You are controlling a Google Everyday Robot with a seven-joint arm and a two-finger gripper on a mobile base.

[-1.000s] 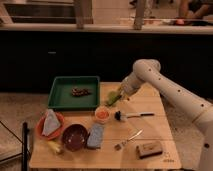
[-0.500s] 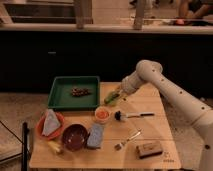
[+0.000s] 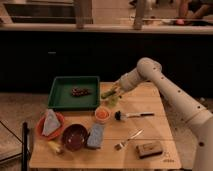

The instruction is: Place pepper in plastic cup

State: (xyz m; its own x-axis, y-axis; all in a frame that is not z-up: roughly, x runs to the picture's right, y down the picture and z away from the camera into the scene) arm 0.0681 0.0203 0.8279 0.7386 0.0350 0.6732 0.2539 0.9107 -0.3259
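Hovering just above the plastic cup [image 3: 113, 100], the gripper [image 3: 115, 92] has its fingers closed on the pepper [image 3: 108, 93], so only lowering and release seem left.

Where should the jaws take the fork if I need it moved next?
Grip the fork at mid-handle, coming straight down from above: it lies flat and diagonal, tines toward the front edge, with bare table alongside. The gripper is at the pepper over the plastic cup.

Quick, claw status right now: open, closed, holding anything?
Claw: closed on the pepper, holding it just above the plastic cup beside the green tray.
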